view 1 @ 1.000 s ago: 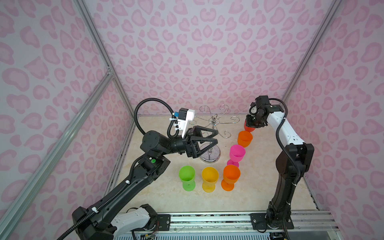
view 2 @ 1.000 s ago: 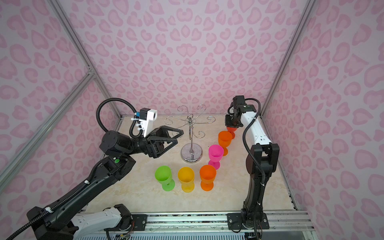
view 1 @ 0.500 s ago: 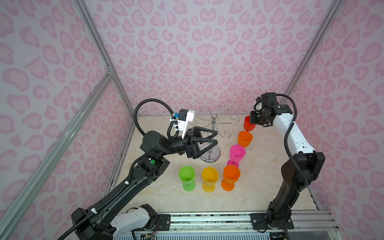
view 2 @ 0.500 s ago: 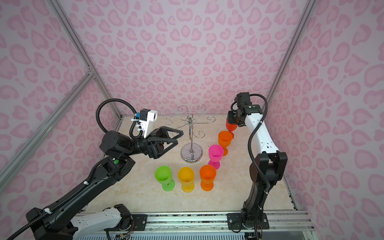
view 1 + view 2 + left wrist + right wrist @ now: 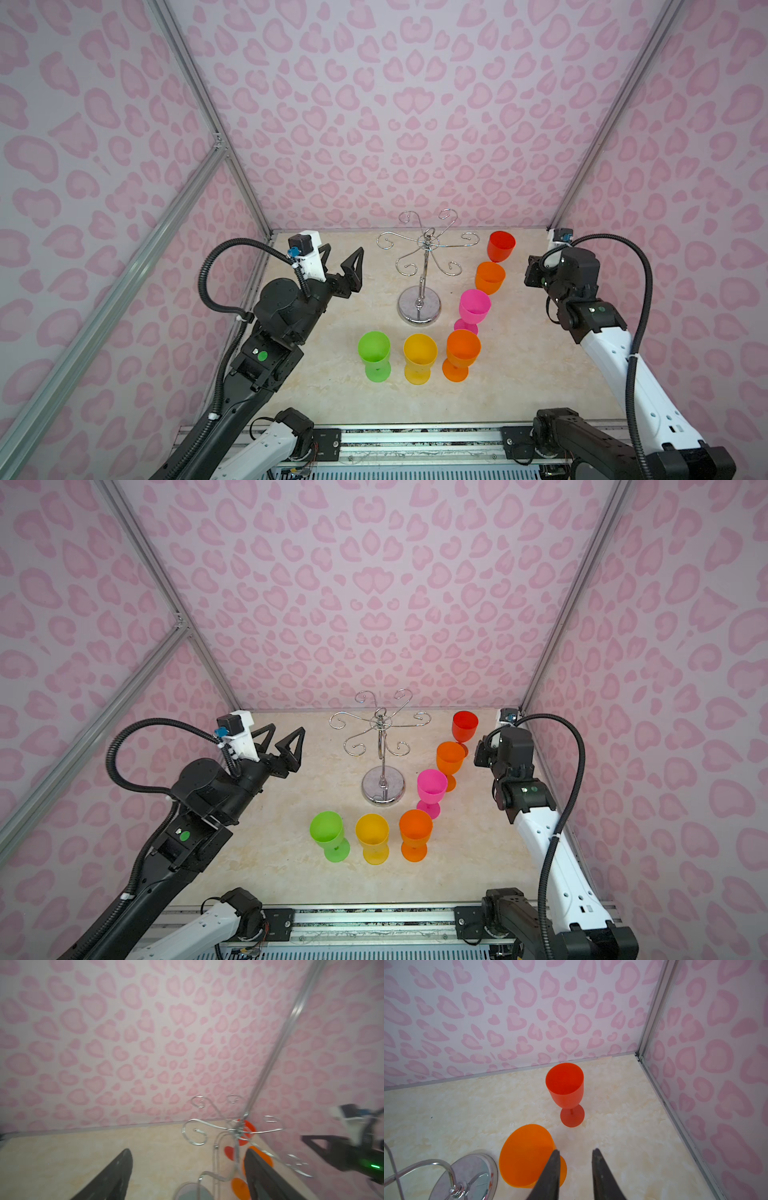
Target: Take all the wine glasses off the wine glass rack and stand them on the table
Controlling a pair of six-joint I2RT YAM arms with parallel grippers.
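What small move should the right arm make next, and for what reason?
Probably draw the right gripper back, away from the orange glass beside it, and rest. The hooks of the wine glass rack are bare, and the gripper stands open, holding nothing.

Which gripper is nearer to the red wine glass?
Right. The right gripper is close beside the red wine glass; the left gripper is on the other side of the wine glass rack.
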